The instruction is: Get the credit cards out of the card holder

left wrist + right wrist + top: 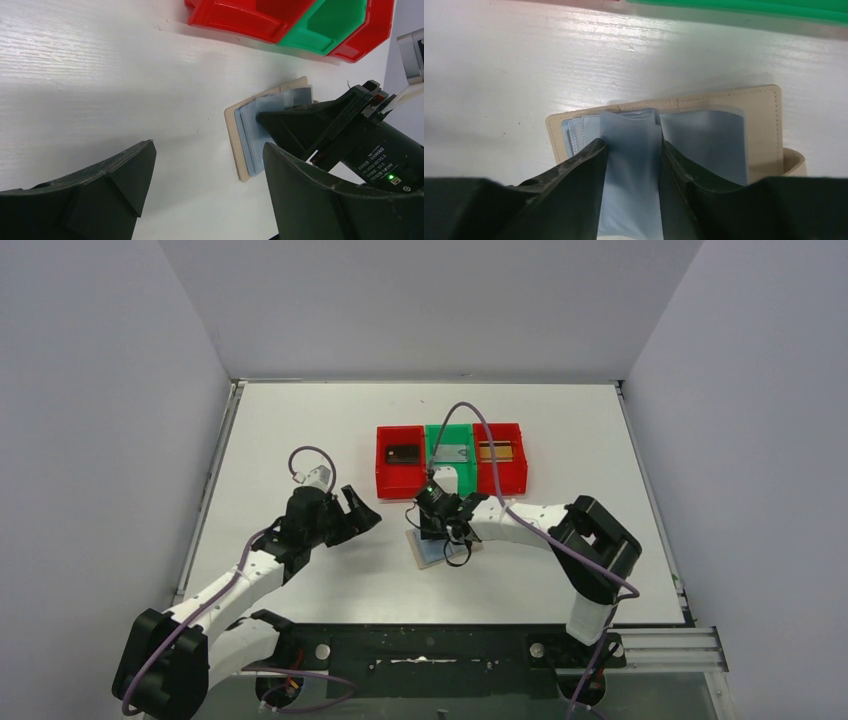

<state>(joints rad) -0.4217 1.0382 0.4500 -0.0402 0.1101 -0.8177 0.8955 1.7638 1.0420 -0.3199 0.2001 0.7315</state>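
Over on the left, the left gripper [361, 512] hangs with its jaws spread wide and nothing between them. It is above bare table [300, 430], well apart from the holder [231, 135]. That is my first worry, because nothing pins the holder down. It lies open and flat near the middle of the table, just in front of the bins, and it looks light.

The right gripper [632, 145] is right on top of it, its jaws partly closed with one finger pressed to each side of a pale blue sleeve [631, 170] that stands up from the lining. The sleeve bows at its top edge under the squeeze. I can't tell whether a card sits inside it. If the jaws have only that soft film, a lift would likely drag the whole holder up or skid it across the table, and nothing would come out. The film could also slip free or crease.

Behind it, the red bin [385, 480] holds a dark card [403, 453], the green bin [436, 440] a silver one [455, 453], and the far red bin [518, 475] a gold-brown one [495, 451]. A swinging holder could knock those walls.
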